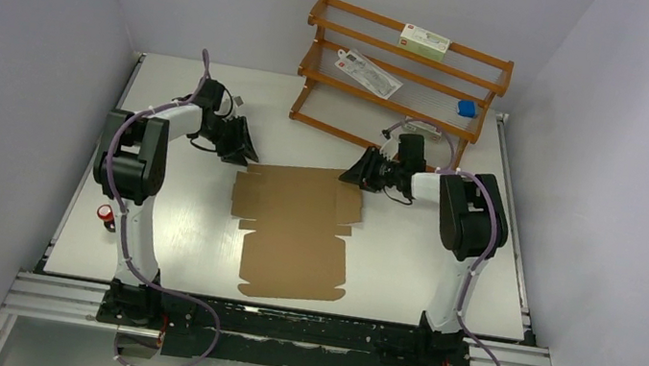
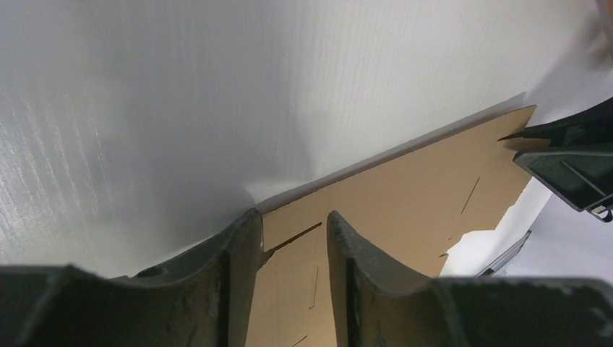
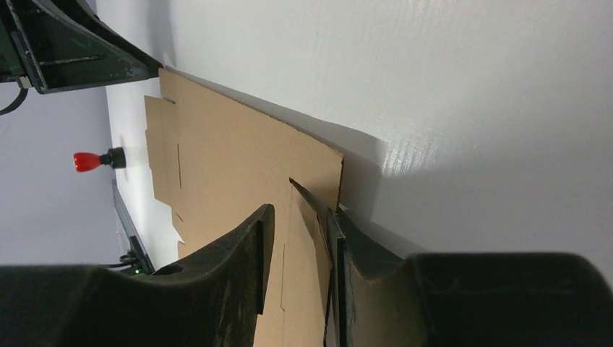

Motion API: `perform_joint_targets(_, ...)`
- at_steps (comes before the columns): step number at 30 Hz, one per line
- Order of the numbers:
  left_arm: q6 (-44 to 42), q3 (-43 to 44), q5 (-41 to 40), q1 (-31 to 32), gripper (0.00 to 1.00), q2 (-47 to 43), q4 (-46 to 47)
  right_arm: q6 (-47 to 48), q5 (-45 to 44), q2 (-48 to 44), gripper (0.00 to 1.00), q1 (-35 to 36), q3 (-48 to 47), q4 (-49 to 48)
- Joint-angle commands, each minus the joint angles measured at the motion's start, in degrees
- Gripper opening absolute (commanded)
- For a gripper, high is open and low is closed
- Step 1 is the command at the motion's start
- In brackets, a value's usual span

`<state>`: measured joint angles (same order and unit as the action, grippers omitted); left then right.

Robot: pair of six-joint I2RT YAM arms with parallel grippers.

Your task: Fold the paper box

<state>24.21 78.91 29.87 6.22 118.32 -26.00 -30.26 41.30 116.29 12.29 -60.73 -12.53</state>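
The paper box (image 1: 295, 227) lies as a flat brown cardboard sheet with flaps and notches in the middle of the table. My left gripper (image 1: 239, 146) sits at its far left corner. In the left wrist view its jaws (image 2: 293, 215) stand apart over that corner, one finger (image 2: 235, 267) at the sheet's edge, the cardboard (image 2: 405, 195) showing in the gap. My right gripper (image 1: 363, 171) is at the far right corner. Its jaws (image 3: 301, 213) are apart too, and a slightly raised corner flap (image 3: 318, 173) rests against one finger (image 3: 361, 267).
A wooden rack (image 1: 404, 78) stands at the back right, close behind the right gripper. It holds a white and green carton (image 1: 424, 41), a flat packet (image 1: 368, 73) and a small blue item (image 1: 466, 109). A red-capped object (image 1: 106, 215) sits by the table's left edge.
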Motion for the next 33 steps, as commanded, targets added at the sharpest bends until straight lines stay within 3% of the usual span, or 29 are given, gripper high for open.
perform_joint_targets(1,0.1,-0.34,2.12,0.64,0.42,0.2,-0.88,-0.1,-0.46,1.47,0.37,0.75,-2.1,0.23)
perform_joint_targets(6,0.15,-0.93,1.81,0.71,0.37,-1.11,-0.28,1.28,-1.82,1.68,0.39,0.75,-3.53,2.42)
perform_joint_targets(13,-0.06,-1.6,1.85,0.72,0.36,-0.31,-0.46,1.91,-4.29,1.59,0.47,-0.48,-3.72,3.48)
perform_joint_targets(17,-1.63,-1.11,-1.98,0.71,0.4,-0.51,-2.25,2.32,-5.76,1.74,0.49,-0.95,-4.17,4.22)
perform_joint_targets(23,-3.11,-2.14,-4.66,0.66,0.47,-1.01,-3.32,2.66,-5.44,3.41,0.48,-1.2,-5.0,4.48)
perform_joint_targets(33,-0.94,-0.71,0.97,1.4,0.48,3.45,0.01,2.32,-3.2,4.22,0.44,-0.88,-2.58,2.51)
